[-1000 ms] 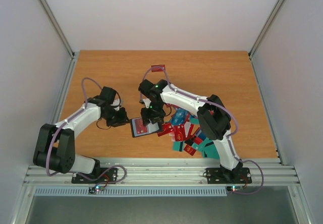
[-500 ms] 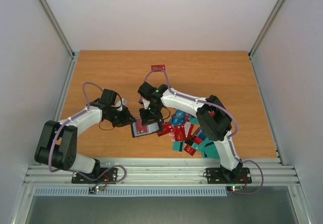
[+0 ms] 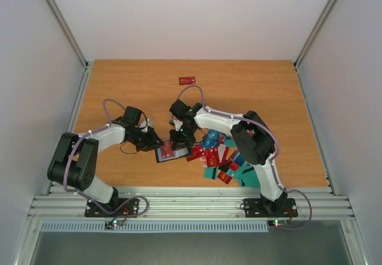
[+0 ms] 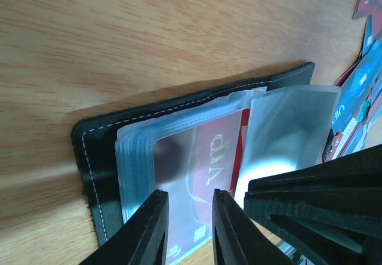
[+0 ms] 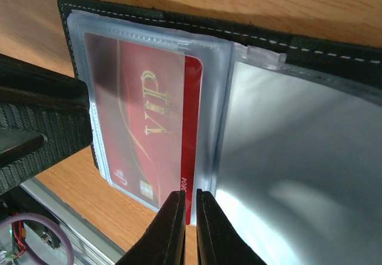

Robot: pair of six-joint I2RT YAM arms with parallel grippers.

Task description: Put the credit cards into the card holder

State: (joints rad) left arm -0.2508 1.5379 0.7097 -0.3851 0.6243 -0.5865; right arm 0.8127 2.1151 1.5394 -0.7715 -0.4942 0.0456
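The left arm has come closer and the right tool has nearly closed: its fingers are now over the free edge of the red VIP card, which is almost fully inside a clear sleeve of the card holder. The holder lies open on the bench, left of the loose credit cards. The left tool has its fingers slightly apart at the sleeves; a grip I cannot tell. The card looks thin, stiff and slippery, so the edge is the best hold

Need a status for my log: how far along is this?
Done: no card visibly fully in. In hand: right gripper holds nothing yet, its fingers over a red VIP card mostly inside the card holder, steadied by the left gripper. Left: the credit cards pile and one stray red card.
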